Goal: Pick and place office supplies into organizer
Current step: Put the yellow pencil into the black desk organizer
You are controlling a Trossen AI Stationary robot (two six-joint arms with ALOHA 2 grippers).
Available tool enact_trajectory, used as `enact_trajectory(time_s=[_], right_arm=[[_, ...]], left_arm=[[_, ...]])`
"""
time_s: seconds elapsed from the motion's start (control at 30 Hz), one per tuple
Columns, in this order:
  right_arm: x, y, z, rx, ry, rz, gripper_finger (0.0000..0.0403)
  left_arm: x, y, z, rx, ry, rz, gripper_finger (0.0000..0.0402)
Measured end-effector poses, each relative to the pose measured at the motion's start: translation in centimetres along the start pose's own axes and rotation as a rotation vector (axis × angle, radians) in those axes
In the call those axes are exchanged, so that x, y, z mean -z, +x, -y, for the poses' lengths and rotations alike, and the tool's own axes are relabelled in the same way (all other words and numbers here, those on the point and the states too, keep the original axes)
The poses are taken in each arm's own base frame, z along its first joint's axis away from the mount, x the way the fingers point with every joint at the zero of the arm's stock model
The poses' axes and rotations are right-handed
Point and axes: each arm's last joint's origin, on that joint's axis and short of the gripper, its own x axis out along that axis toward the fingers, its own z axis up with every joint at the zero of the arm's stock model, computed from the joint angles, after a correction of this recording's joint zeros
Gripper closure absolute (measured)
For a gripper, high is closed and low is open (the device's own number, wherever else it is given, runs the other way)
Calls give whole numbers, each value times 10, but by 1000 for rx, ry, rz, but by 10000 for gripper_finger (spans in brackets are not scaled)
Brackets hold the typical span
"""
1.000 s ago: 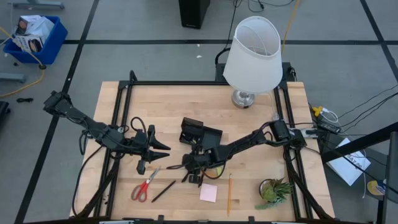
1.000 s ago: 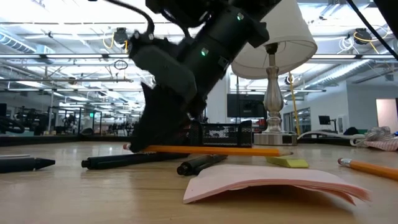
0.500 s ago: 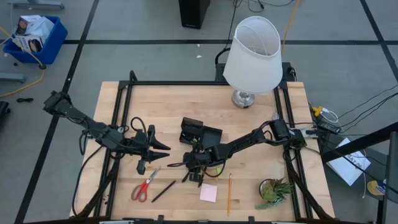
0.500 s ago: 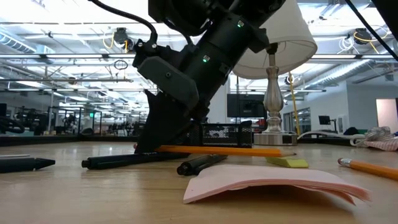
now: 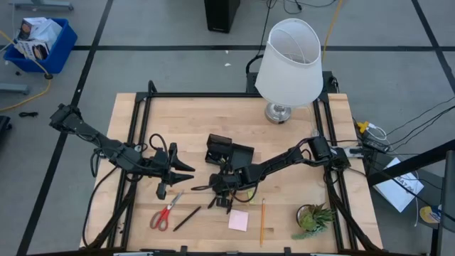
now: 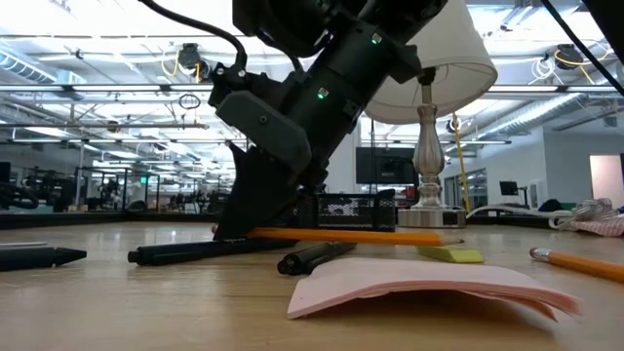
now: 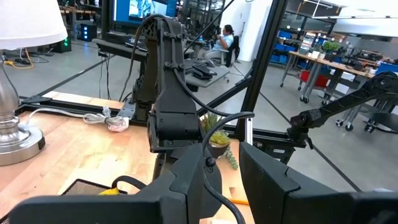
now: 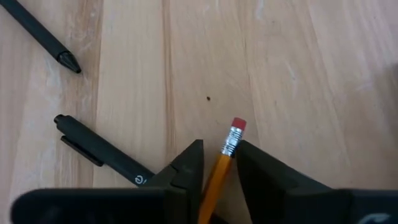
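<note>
My right gripper (image 5: pixel 217 187) is down at the table just near of the black organizer (image 5: pixel 229 152), closing on an orange pencil (image 6: pixel 341 235). My left gripper (image 5: pixel 182 169) hovers open to the left, above the red-handled scissors (image 5: pixel 165 212). Lying flat on the table are a black pen (image 5: pixel 186 217), a pink sticky pad (image 5: pixel 239 220) and a second pencil (image 5: pixel 261 221). The low view shows a yellow-green eraser piece (image 6: pixel 450 254) beyond the pad (image 6: pixel 429 281), and two more pens (image 6: pixel 195 252) (image 6: pixel 314 257). My right gripper has the orange pencil between its two parted fingers just behind the metal ferrule (image 8: pixel 228 148), with the red eraser (image 8: pixel 238 124) poking out past the fingertips (image 8: pixel 194 155). The fingers slant down from above and lie across the pencil. In the low view the pencil lies level, low over the table.
A white-shaded lamp (image 5: pixel 287 62) stands at the far side and a small green potted plant (image 5: pixel 313 219) in the near right corner. Black frame rails (image 5: pixel 139 128) run along the table's sides. Bare wood lies between the organizer and the lamp.
In the low view my right gripper has tipped more upright and shifted a little toward the table's right over the pencil's eraser end, then held still. The pencil has kept its place and stayed level. My left arm has not moved.
</note>
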Motion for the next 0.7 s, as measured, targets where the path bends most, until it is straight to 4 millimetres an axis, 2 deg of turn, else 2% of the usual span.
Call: enact_trajectory(time_s=[0.3,0.57,0.7], right_arm=[[-1,0,1,0,-3,5,385],[-6,0,-1,-20,0,64,372],[-13,-3,-3,-33,-39,120,384]], left_arm=[[0,0,0,0,0,0,295],[0,0,0,0,-3,1,295],[0,0,0,0,-6,2,295]])
